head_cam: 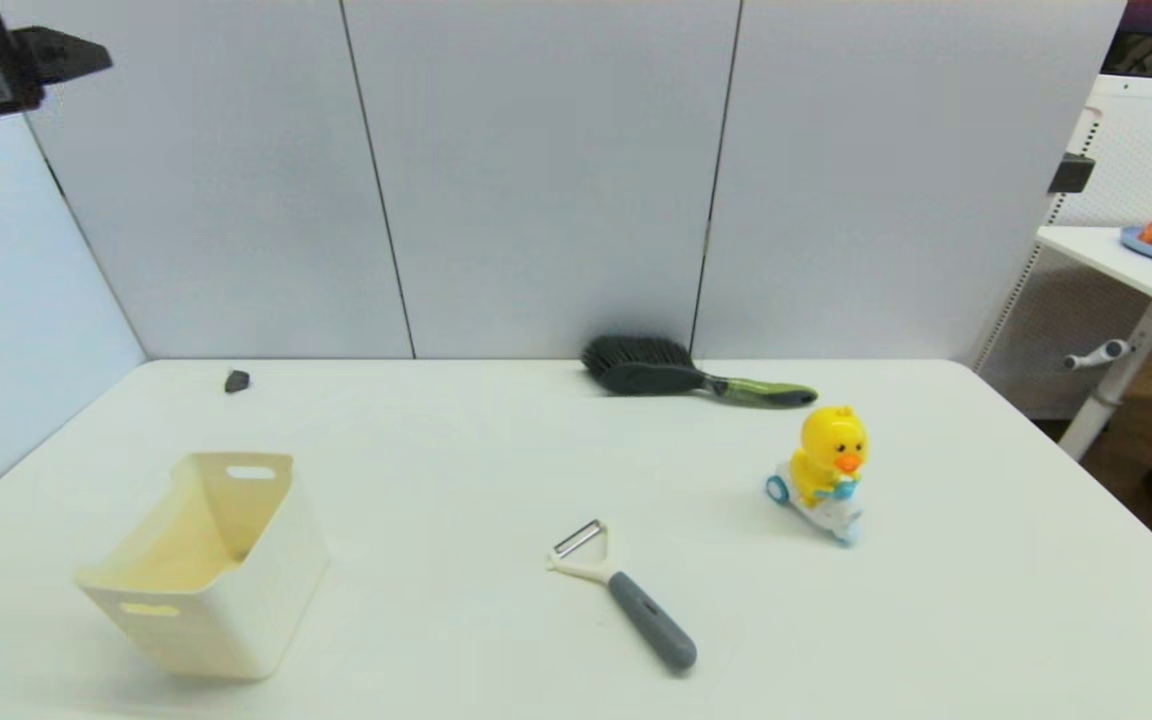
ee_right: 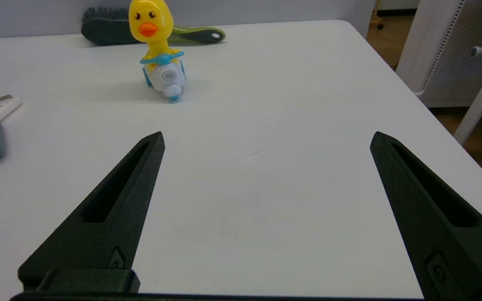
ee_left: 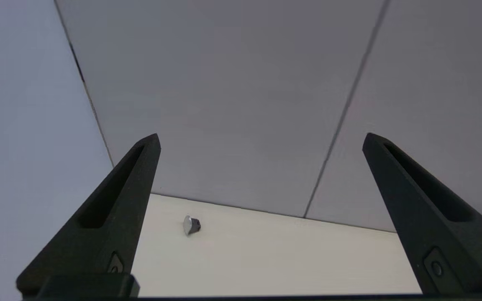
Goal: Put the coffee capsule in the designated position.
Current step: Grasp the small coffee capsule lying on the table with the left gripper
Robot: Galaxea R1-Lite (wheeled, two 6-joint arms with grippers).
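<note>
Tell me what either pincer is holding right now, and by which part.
Nothing is held. The left pincer is open in the air, with the capsule lying on the table far below it. The right pincer is open over bare table.

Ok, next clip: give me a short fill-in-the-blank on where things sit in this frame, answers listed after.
1. The coffee capsule lies near the table's far ____ corner.
2. The left hand, raised above the table, has its fingers ____.
3. The yellow duck toy rides a small white ____.
4. The peeler has a ____ handle.

Missing words: left; open; scooter; grey
</note>
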